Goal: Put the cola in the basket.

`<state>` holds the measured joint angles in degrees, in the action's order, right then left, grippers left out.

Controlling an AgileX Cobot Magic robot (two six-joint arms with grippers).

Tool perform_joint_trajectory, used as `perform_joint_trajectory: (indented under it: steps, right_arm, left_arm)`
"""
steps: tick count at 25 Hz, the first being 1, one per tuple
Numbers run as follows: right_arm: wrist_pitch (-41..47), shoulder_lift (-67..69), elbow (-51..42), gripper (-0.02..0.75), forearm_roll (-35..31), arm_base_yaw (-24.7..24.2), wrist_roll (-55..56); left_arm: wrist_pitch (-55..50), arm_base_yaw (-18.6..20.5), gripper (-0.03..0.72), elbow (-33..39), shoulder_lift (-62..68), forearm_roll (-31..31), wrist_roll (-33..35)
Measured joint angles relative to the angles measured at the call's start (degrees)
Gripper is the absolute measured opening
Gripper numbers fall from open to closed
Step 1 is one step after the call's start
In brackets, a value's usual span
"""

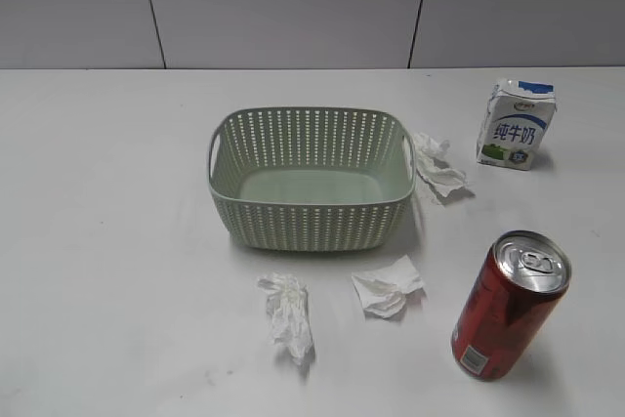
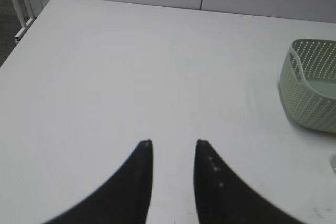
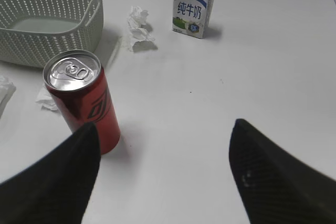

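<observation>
The cola is a tall red can with a silver top, upright at the front right of the table. It also shows in the right wrist view, just beyond the left finger. My right gripper is open wide and empty, with the can to its left. The pale green basket stands at the table's middle, empty; it also shows in the right wrist view and the left wrist view. My left gripper is open a little and empty over bare table, far left of the basket.
A white-and-blue milk carton stands at the back right, also in the right wrist view. Crumpled tissues lie right of the basket and in front of it. The table's left edge shows.
</observation>
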<state>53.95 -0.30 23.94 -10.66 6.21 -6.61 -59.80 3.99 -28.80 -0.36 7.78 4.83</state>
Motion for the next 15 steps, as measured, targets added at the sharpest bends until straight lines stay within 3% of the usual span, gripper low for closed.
perform_joint_trajectory:
  steps: [7, 15]
  right_arm:
    - [0.00, 7.20, 3.28, 0.582, -0.06, 0.00, 0.00]
    - [4.29, 27.40, 15.96, 0.582, -4.18, 0.00, 0.06]
  left_arm:
    - [0.00, 0.00, 0.217, 0.00, 0.00, 0.00, 0.00]
    - [0.00, 0.00, 0.217, 0.00, 0.00, 0.00, 0.00]
